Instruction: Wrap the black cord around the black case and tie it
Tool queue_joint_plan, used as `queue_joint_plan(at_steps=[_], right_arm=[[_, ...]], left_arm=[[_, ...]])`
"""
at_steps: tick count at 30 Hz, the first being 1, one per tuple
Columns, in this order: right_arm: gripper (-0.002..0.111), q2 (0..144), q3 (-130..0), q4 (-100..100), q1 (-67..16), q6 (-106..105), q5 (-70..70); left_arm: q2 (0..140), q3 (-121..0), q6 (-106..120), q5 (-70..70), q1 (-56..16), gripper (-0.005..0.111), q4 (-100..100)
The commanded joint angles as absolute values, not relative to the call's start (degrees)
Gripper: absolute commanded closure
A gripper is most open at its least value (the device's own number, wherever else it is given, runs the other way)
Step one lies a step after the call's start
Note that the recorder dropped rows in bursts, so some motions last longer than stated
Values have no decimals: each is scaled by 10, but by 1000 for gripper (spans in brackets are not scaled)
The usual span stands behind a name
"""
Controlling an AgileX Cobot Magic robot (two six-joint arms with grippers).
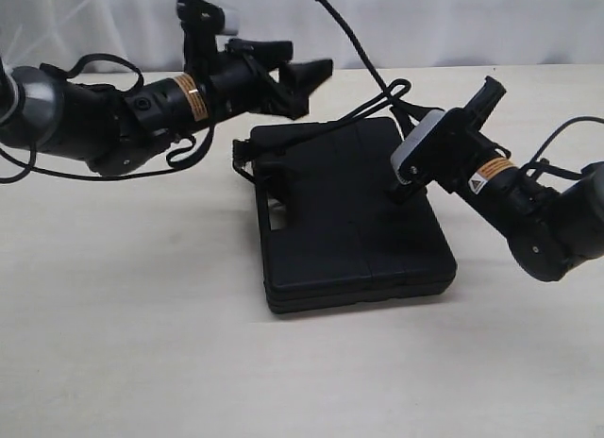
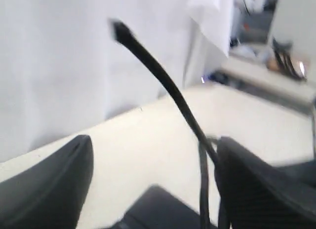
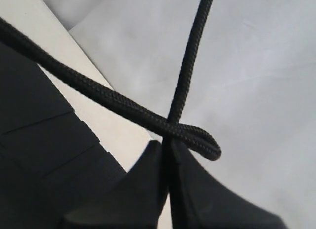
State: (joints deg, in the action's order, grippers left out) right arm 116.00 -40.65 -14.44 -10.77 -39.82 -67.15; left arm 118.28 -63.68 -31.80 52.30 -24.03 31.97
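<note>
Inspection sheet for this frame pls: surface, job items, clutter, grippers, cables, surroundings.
Surface: pale table, no spills or marks seen.
Job's things: black case lies flat and closed mid-table. The black cord loops by its far edge, one end standing up in the air. No finished knot seen; whether it runs under the case cannot be told.
Clutter: nothing seen.
Grippers: left gripper open and raised near the case's far-left corner, cord passing just beyond its fingertips. Right gripper shut on the cord over the case's far-right part.
Cables: thin arm cables hang beside both arms.
Surroundings: white curtain behind the table.
</note>
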Motion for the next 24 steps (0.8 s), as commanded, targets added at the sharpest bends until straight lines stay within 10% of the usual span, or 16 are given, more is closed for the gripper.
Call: queue_joint_plan(at_steps=[1, 24], right_arm=[[104, 1161, -405, -168, -108, -393, -683], [104, 1161, -405, -200, -108, -381, -700]], left_arm=[[1178, -647, -342, 633, -242, 42, 274], [1252, -750, -328, 495, -303, 50, 248]])
